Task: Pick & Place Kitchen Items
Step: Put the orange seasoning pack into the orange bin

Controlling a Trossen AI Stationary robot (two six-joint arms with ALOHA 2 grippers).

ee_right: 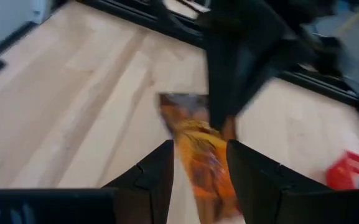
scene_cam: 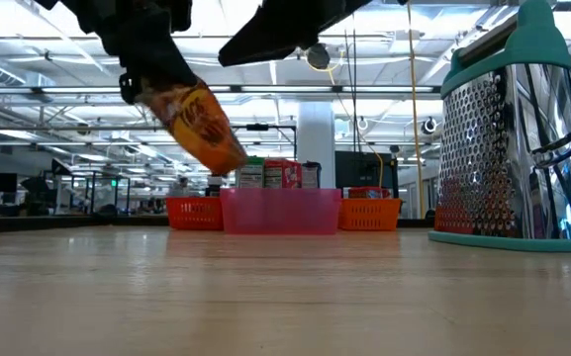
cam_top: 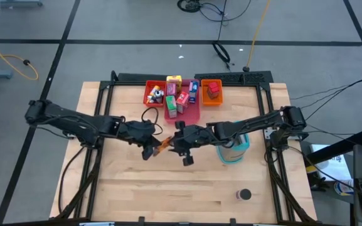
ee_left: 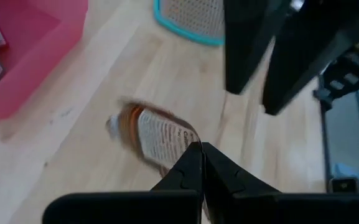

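A small orange-brown pack (scene_cam: 201, 124) with a printed label hangs over the middle of the table, clear of the wood. My left gripper (ee_left: 201, 152) is shut on it. It shows in the high view (cam_top: 162, 144) between the two arms. My right gripper (ee_right: 199, 146) is open and points at the pack from the table's right. Its fingers frame the pack (ee_right: 198, 155) in the right wrist view. In the low view that gripper (scene_cam: 265, 40) stands close to the pack. More kitchen items (cam_top: 179, 100) stand in the trays at the far side. My left gripper pinches one thin end of the pack (ee_left: 188, 144) between its two shut fingers, coming from the table's left and slanting down. The pack juts out past the fingertips and hangs tilted, its free end (scene_cam: 234, 158) lowest, lifted clear of the table.
A red tray (cam_top: 148, 97), a pink tray (cam_top: 190, 115) and an orange tray (cam_top: 212, 100) stand at the far middle. A teal-and-white grater (cam_top: 234, 152) stands right of the grippers under the right arm. A dark round can (cam_top: 244, 195) sits near the front right.
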